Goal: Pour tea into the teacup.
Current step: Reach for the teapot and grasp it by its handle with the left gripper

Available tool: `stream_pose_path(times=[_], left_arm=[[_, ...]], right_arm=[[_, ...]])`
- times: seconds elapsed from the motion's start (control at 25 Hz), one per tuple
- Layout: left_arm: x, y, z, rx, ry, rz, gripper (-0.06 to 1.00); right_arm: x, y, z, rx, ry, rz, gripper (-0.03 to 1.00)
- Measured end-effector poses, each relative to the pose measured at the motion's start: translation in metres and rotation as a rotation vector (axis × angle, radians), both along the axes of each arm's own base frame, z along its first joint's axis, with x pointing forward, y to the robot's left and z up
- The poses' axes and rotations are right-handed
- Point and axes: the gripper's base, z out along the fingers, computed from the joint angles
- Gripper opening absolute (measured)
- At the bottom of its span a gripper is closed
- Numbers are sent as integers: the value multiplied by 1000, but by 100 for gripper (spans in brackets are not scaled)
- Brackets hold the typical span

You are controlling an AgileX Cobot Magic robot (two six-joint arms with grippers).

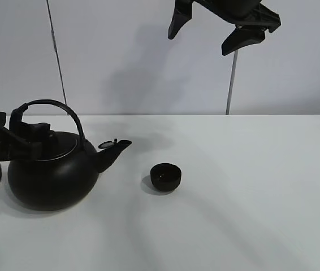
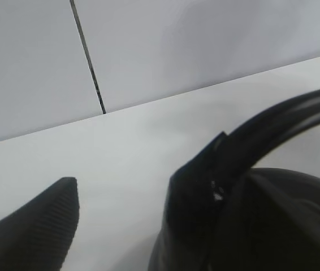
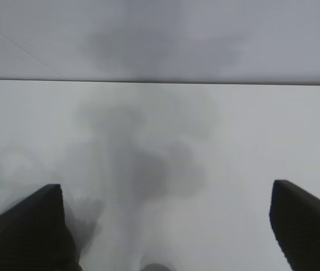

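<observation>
The big black kettle with an arched handle stands on the white table at the left, its spout pointing right. The small black teacup stands upright to the right of the spout, apart from it. My left gripper is at the left foot of the kettle's handle. In the left wrist view it looks open, with bare table between the fingers and the handle running up to one finger. My right gripper hangs high above the table, open and empty, also in its wrist view.
The white table ends at a white back wall. A thin black line runs down the wall at the left and a grey pole stands at the back, under my right gripper.
</observation>
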Motion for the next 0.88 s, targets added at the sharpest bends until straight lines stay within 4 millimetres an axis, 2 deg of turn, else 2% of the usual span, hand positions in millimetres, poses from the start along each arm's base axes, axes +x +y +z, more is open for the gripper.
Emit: stream_pose_path(times=[0.32, 0.76, 0.88], left_arm=[[0, 0, 0, -5, 2, 2, 54], [-1, -2, -2, -7, 18, -20, 11], [-1, -2, -1, -7, 17, -20, 11]], right_arm=[[0, 0, 0, 0, 0, 0, 68], [0, 0, 0, 0, 0, 0, 68], [0, 0, 0, 0, 0, 0, 68]])
